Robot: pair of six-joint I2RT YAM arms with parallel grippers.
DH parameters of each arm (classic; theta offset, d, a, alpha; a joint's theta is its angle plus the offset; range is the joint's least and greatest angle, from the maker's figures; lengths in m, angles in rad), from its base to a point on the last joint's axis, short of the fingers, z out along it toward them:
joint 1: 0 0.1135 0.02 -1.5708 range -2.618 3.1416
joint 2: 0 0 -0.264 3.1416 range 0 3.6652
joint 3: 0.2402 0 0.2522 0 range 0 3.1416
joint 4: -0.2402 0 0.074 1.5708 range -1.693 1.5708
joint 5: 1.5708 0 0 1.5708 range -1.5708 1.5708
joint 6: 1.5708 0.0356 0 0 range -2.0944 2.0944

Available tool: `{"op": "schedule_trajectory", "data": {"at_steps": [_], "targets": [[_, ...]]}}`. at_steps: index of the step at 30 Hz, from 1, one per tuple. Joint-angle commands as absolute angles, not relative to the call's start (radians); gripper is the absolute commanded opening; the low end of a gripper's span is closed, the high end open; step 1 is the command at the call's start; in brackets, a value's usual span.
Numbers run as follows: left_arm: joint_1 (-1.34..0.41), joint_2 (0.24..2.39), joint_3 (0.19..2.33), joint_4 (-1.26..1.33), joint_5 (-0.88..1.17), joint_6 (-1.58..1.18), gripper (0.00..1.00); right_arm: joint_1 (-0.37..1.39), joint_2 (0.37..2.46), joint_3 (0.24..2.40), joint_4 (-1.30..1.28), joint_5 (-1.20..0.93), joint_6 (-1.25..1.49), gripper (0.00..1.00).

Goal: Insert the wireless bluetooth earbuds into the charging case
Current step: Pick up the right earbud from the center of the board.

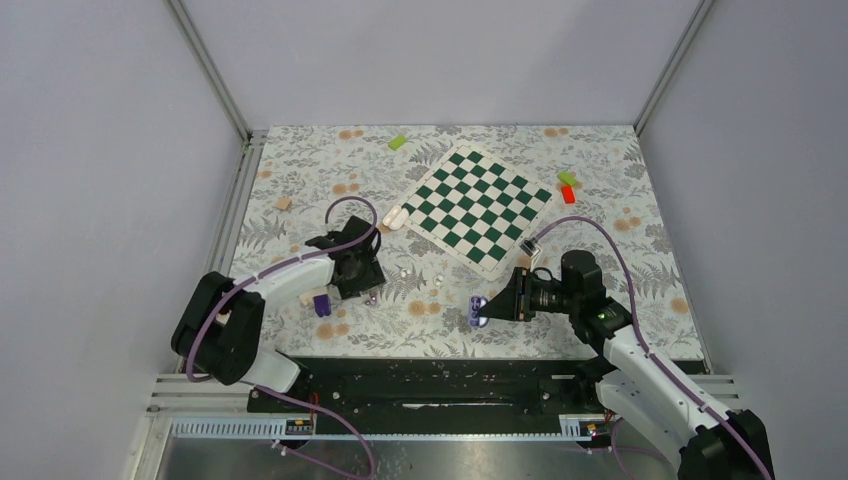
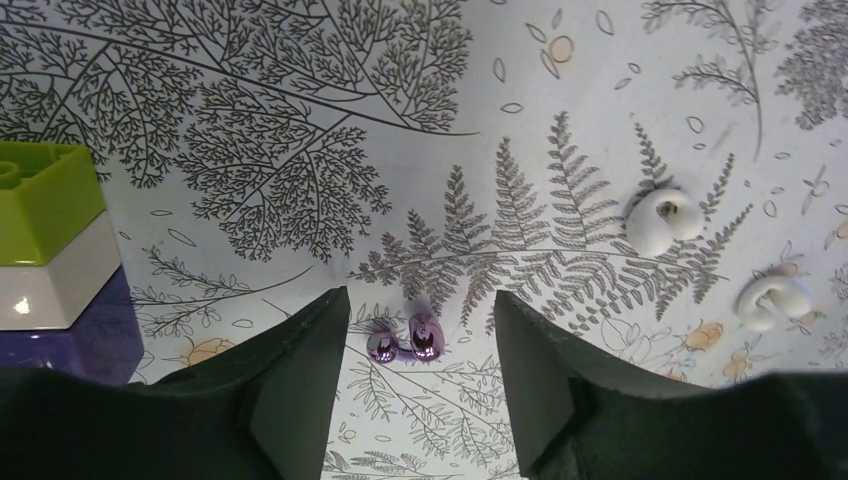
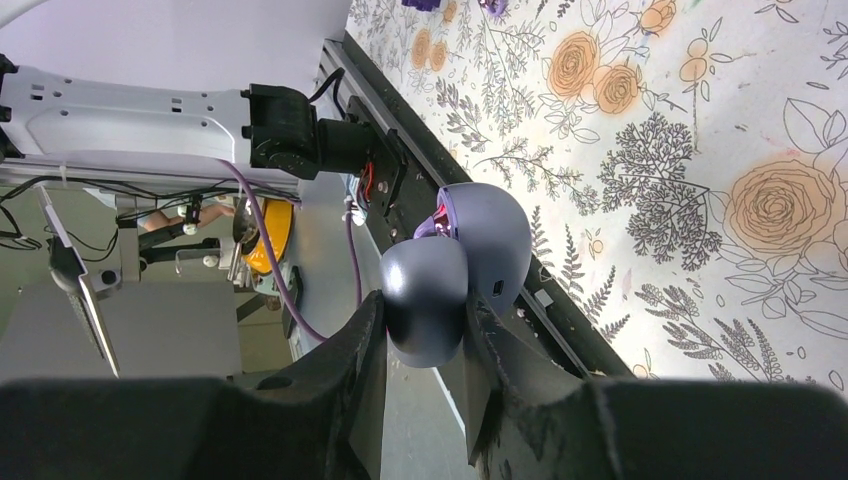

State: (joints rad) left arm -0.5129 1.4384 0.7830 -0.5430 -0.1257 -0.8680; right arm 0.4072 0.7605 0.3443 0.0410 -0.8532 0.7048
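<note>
Two arms work over a floral-print table (image 1: 320, 165) where a green-and-white chessboard (image 1: 477, 205) lies askew, and the job of seating the earbuds is barely under way. The right gripper (image 3: 425, 312), low near the table's front edge and turned on its side, is clamped on the charging case (image 3: 485, 235). The case is a lavender-grey hinged shell with its lid standing open, and it appears to be held clear of the surface.

The left gripper (image 2: 418, 300) hangs just above the table beside a green, white and purple stacked block (image 2: 45, 225), its jaws parted and holding nothing. Neither of the two purple wireless bluetooth earbuds (image 2: 663, 218) is in the case. Both lie loose on the table near one another, between the left gripper's jaws. Directly under the parted jaws sit two tiny glossy purple pieces (image 2: 405, 342), the earbuds.

By this reading, only one step is finished: the case is open and in hand. Each earbud has yet to be picked up, carried across and pressed into its socket. The inside of the case faces the overhead camera, so its sockets can be seen.
</note>
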Motion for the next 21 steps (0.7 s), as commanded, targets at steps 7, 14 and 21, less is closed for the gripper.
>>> {"op": "schedule_trajectory", "data": {"at_steps": [7, 14, 21], "targets": [[-0.497, 1.497, 0.793, -0.504, -0.131, -0.905, 0.48, 0.412, 0.731, 0.388, 0.009, -0.832, 0.667, 0.0], [-0.497, 1.509, 0.771, -0.496, -0.122, -0.924, 0.48, 0.413, 0.748, 0.393, 0.014, -0.831, 0.667, 0.0], [-0.497, 1.461, 0.748, -0.493, -0.099, -0.93, 0.49, 0.413, 0.758, 0.392, 0.012, -0.828, 0.667, 0.0]]}}
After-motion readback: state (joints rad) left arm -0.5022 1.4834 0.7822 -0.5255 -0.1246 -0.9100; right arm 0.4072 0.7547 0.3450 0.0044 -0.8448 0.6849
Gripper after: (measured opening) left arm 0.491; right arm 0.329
